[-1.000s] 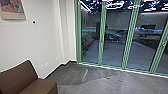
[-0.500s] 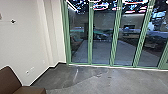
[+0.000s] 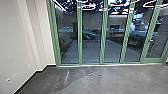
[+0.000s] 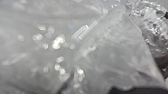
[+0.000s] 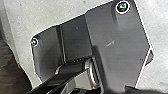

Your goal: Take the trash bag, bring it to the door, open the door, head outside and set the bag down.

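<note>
Glass wall: a row of green-framed panes [image 3: 103, 37] is being faced across the floor.
Door: a handled, green-framed door [image 3: 155, 32] is being held shut at the right part of the glass wall.
Yard: pale paving [image 3: 91, 51] is being seen through the panes, beyond the glass wall.
Floor: grey concrete [image 3: 112, 77] is being shown in front of the glass wall, crossed by an uneven line between darker and lighter areas.
Side wall: a white wall [image 3: 17, 37] is being seen left of the glass wall, edged at its foot by a dark baseboard [image 3: 27, 80].
Trash bag: creased, translucent plastic [image 4: 112, 50] is being shown close to the left wrist camera; its place relative to the glass wall cannot be told.
Left gripper: whether the bag is being gripped cannot be told.
Right gripper: whether it is being kept open or closed cannot be told.
</note>
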`<state>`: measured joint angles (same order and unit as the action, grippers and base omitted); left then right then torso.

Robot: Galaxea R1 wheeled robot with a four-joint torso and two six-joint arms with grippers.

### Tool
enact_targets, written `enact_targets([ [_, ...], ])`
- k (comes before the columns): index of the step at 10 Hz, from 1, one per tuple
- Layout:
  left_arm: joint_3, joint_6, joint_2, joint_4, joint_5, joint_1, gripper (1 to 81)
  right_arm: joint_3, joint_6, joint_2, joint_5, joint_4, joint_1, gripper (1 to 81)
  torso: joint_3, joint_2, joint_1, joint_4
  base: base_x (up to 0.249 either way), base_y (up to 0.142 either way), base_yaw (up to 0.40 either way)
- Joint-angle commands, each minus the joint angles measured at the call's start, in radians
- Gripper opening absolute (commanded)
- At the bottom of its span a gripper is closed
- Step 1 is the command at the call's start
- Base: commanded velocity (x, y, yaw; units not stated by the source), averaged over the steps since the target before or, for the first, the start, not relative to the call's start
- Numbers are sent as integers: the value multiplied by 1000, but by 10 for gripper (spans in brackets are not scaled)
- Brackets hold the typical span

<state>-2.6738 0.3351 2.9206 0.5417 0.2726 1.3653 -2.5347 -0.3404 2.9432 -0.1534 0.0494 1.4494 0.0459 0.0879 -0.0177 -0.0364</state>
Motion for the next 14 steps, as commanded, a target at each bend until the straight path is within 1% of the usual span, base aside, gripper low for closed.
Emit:
enact_targets([
  [1, -3, -2, -4, -2, 79, -73, 10, 7, 1, -2, -54, 7, -65, 811, 0, 0, 0, 0, 0, 0, -340],
  [14, -6, -2, -7, 0, 79, -73, 10, 5, 1, -2, -54, 9, -60, 811, 0, 0, 0, 0, 0, 0, -336],
])
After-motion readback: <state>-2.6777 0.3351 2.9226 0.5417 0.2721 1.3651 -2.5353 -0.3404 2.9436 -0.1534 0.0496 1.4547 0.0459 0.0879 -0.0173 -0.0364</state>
